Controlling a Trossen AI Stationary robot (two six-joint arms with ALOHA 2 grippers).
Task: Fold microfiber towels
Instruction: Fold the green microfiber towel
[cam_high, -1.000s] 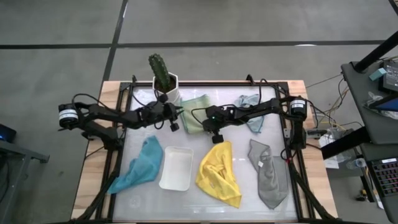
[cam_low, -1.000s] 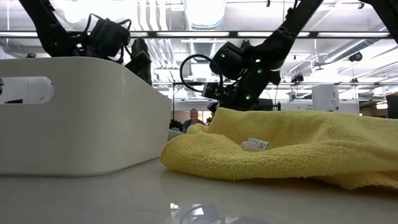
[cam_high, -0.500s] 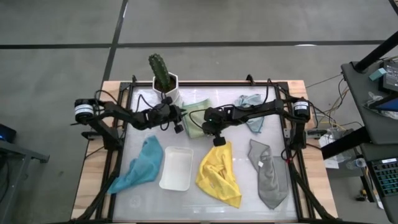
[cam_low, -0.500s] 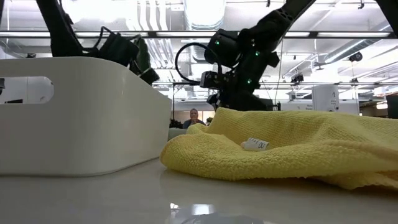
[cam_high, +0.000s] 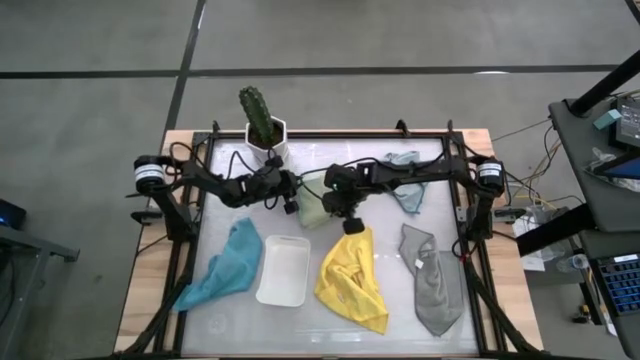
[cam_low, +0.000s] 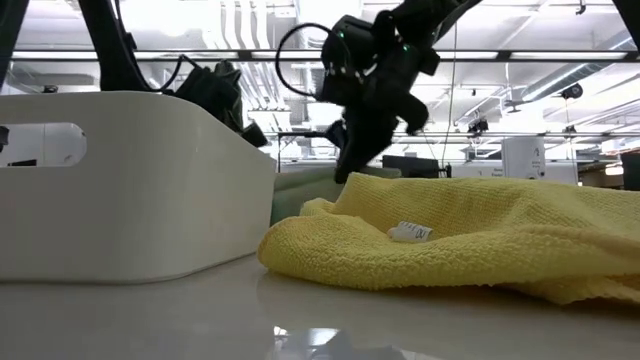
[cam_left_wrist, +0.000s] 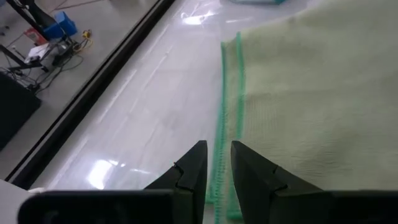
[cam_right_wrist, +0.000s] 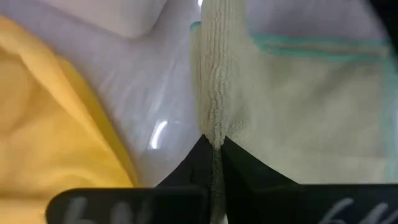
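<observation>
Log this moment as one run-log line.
stage: folding pale green towel | right gripper: shut on its edge | left gripper: pinching its hem

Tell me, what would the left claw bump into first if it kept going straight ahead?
Probably the soft pale green microfiber towel: the left claw points along its green stitched edge, with the glossy white table beside it. Depth is hard to judge.

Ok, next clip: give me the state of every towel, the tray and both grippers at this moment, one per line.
Pale green towel: partly folded, edges pinched by both grippers.
Yellow towel: crumpled, unfolded, on the table.
Grey towel: crumpled, unfolded.
Teal towel: crumpled, unfolded, beside the tray.
Light blue towel: bunched, partly under the right arm.
White tray: upright, empty.
Left gripper: nearly shut on the green towel's hem.
Right gripper: shut on a raised fold of the green towel.
</observation>
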